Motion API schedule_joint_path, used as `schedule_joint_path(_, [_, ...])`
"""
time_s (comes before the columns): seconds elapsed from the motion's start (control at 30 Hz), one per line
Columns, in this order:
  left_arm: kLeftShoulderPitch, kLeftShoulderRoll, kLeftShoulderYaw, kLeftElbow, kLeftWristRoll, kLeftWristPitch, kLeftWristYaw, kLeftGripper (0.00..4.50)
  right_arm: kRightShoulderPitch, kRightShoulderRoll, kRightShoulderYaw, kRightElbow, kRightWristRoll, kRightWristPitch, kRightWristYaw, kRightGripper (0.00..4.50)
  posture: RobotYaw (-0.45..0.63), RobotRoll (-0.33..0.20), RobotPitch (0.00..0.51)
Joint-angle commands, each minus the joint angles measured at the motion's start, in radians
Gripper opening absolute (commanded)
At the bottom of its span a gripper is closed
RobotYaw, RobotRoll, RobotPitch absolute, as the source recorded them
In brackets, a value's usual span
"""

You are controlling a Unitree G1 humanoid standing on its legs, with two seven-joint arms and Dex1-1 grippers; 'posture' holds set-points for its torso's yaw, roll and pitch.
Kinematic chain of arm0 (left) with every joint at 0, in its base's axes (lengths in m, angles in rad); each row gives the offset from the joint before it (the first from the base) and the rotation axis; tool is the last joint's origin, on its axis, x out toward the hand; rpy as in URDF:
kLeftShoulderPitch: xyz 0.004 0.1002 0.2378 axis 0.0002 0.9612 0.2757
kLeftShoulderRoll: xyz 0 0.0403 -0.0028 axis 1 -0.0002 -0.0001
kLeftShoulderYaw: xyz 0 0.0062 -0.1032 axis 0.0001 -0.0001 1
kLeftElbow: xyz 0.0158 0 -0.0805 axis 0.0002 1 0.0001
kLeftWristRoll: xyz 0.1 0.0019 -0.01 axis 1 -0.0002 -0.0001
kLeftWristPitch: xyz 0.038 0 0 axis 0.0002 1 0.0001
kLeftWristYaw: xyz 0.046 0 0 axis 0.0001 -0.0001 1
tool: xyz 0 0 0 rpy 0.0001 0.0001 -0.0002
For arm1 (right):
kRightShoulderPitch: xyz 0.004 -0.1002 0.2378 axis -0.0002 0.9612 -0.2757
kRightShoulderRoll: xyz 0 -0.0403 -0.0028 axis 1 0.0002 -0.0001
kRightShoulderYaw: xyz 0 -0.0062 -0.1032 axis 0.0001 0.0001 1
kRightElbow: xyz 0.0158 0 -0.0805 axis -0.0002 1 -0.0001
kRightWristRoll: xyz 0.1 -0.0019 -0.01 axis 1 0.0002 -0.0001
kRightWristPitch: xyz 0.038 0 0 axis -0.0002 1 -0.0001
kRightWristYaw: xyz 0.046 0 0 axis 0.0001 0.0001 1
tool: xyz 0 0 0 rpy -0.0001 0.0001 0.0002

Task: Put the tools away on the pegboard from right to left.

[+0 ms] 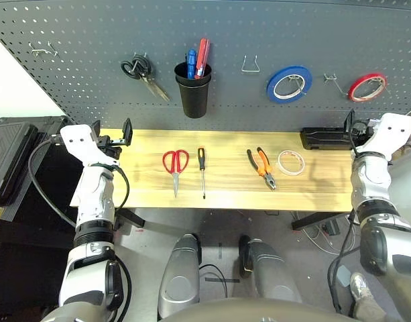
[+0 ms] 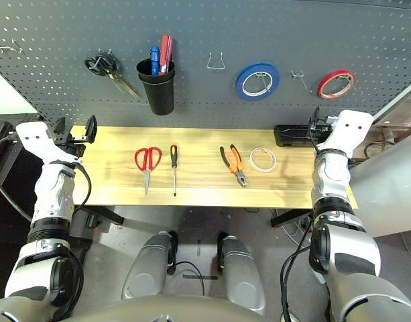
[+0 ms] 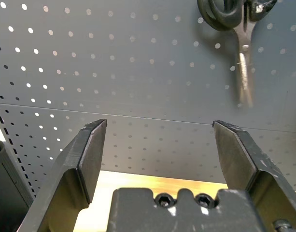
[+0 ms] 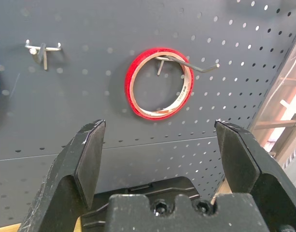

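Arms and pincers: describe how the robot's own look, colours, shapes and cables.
Both forearms are silver, segmented cylinders with black ribbed rings at the joints and white angular wrist housings. A black cable loops beside the left forearm. The left pincer and the right pincer each have two matte black, wedge-shaped fingers rising from a dark grey base block with two hex screws.

You have three tape rolls: one whitish tape roll [image 1: 291,162] lying on the surface [image 1: 225,194], and a blue roll [image 1: 289,84] and a red roll [image 1: 367,87] hanging on the pegboard [image 1: 259,33]. You have two pairs of scissors, the red-handled scissors [image 1: 175,164] on the surface and the black-handled scissors [image 1: 141,72] on the board. There is one pair of pliers [image 1: 261,166], one screwdriver [image 1: 202,170] and one black cup [image 1: 192,92].
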Motion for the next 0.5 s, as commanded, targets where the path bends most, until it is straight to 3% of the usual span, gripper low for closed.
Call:
schedule_joint_path(0.03, [0.016,0.005,0.005,0.000,0.004,-0.004,0.005,4.49,0.005,0.002,-0.004,0.026,0.003,0.002,0.001,4.50,0.27,0.000,0.167])
schedule_joint_path(0.3, [0.050,-0.005,-0.011,-0.060,-0.009,0.030,-0.011,4.49,-0.012,-0.015,0.022,0.045,-0.017,0.032,0.014,4.50,0.28,0.000,0.170])
schedule_joint_path(0.5, [0.104,-0.016,-0.067,-0.181,-0.020,0.128,-0.083,4.49,-0.017,-0.087,0.072,0.052,-0.065,0.104,0.072,4.50,0.28,0.000,0.181])
